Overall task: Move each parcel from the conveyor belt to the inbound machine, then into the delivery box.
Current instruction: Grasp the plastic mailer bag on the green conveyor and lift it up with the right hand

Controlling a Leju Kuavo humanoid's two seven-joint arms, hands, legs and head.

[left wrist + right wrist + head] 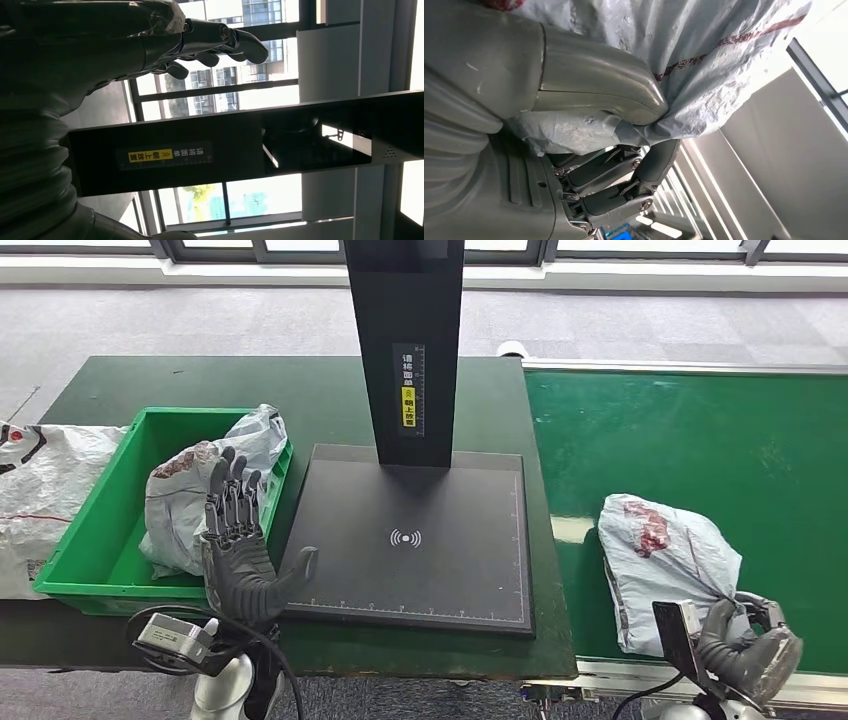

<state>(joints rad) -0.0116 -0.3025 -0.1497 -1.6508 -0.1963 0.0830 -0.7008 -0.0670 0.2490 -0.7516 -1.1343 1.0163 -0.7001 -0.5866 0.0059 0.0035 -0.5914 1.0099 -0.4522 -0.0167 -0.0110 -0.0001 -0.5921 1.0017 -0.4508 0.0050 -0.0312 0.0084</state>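
With our right hand [748,643] fingers clamped on the grey parcel [665,562] and left hand [236,552] open, we should lift cleanly off the conveyor belt [700,440] toward the inbound machine [410,540].

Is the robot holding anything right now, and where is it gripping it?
The right robot hand pinches the near edge of the grey parcel on the conveyor belt. The left robot hand holds nothing.
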